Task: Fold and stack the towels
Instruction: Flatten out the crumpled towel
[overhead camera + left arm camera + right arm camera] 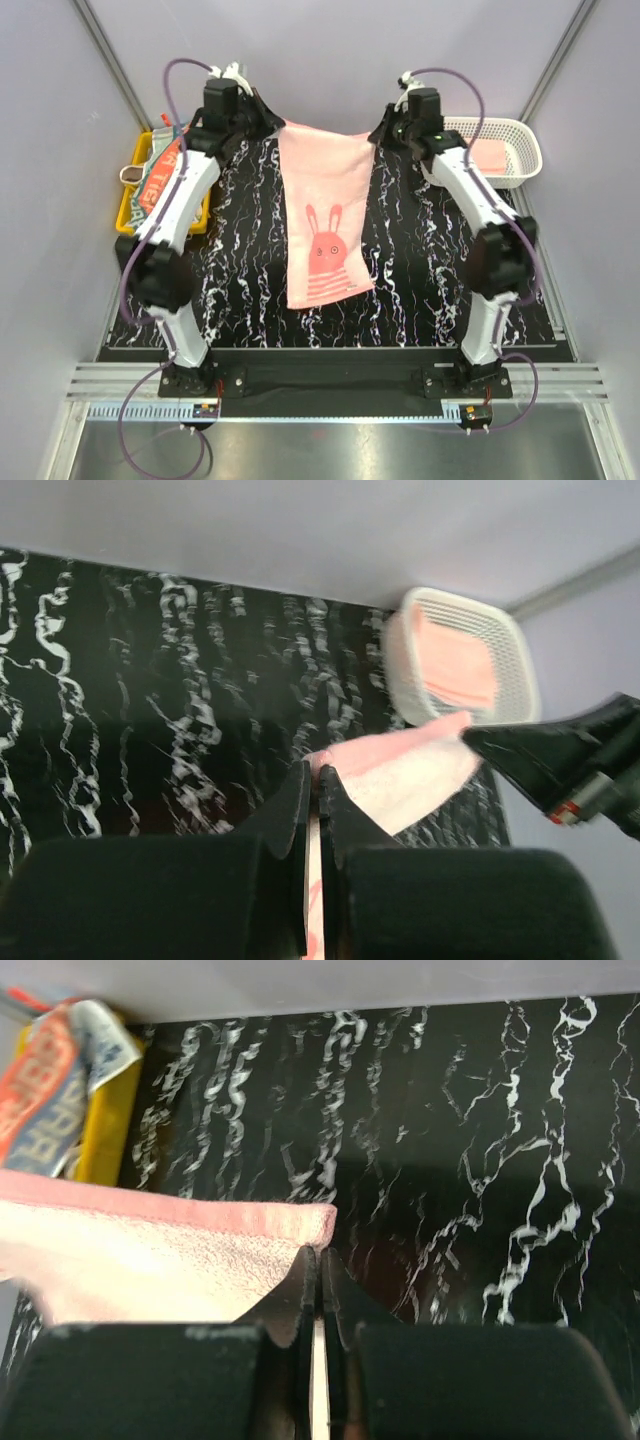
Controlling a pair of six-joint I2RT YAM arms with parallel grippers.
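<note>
Top external view shows the left gripper (272, 122) clamped tight on one far corner of the soft pink cloth towel with a red bunny picture (322, 215). The right gripper (381, 132) is clamped tight on the other far corner.

The two held corners are up in the air near the far edge of the black worktop with white streaks (240, 260). The rest of the towel slopes down, and its low end seems to rest in the middle of the worktop.

The towel's long side runs from far edge to near edge. The bunny's ears point to the far edge.

This looks like the start of the first fold. Next, both arms likely need to carry the corners together toward the near edge, with the cloth pulled straight between them.
</note>
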